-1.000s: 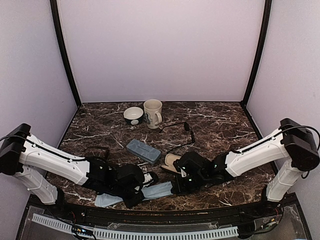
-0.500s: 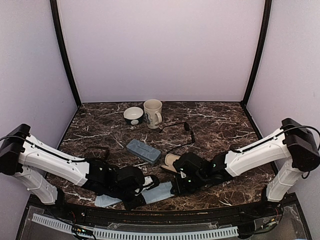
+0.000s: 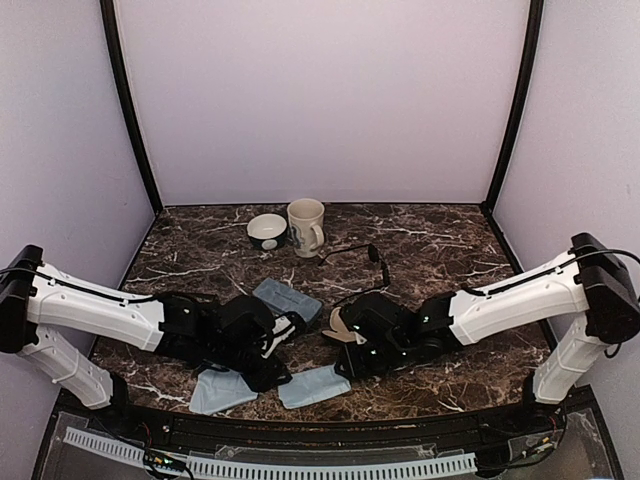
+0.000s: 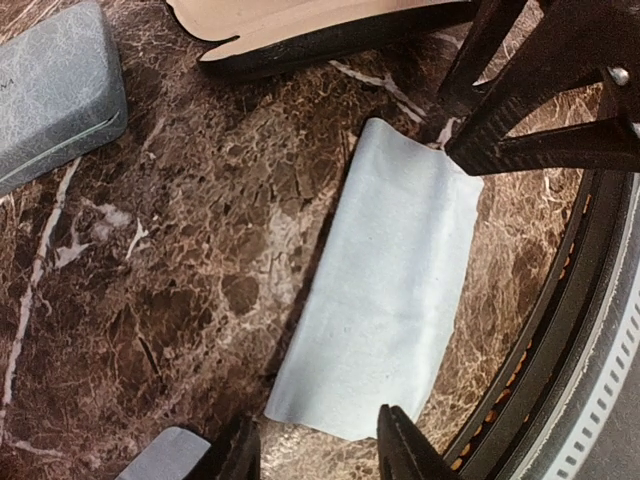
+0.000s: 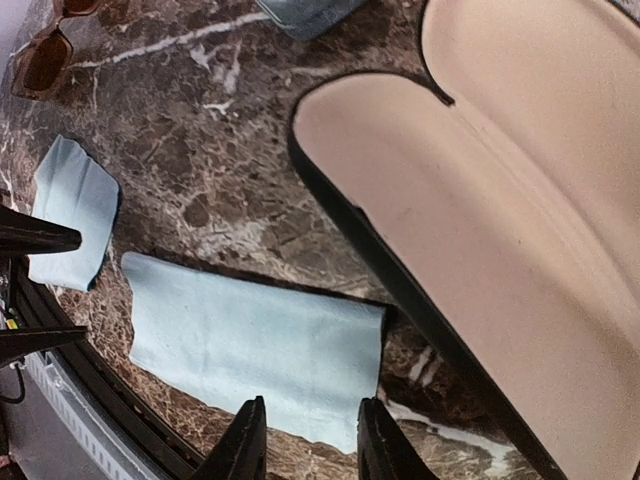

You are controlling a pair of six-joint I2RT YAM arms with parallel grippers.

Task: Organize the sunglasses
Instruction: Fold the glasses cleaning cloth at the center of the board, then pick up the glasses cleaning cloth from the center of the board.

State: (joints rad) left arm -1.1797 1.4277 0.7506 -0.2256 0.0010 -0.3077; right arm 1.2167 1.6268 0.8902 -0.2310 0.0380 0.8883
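Observation:
The thin black wire-framed sunglasses (image 3: 372,254) lie behind the open black oval case (image 3: 345,322). The brownish sunglasses (image 5: 44,60) show only in the right wrist view, at the top left corner. My left gripper (image 3: 272,352) (image 4: 318,455) is open, just above one end of a folded light-blue cloth (image 4: 390,300). The right gripper (image 3: 345,352) (image 5: 310,440) is open too, over the other end of that cloth (image 5: 250,345) (image 3: 320,385). The cloth lies flat on the marble and neither gripper holds anything.
A second light-blue cloth (image 3: 222,392) (image 5: 70,210) lies left of the first, near the front rail. A grey-blue hard case (image 3: 287,298) (image 4: 50,90) sits shut behind my left gripper. A mug (image 3: 305,227) and a bowl (image 3: 267,231) stand at the back.
Both grippers have opened and let go of the cloth they held between them. They have risen and drawn back from the front edge; the cloth now lies flat on the table.

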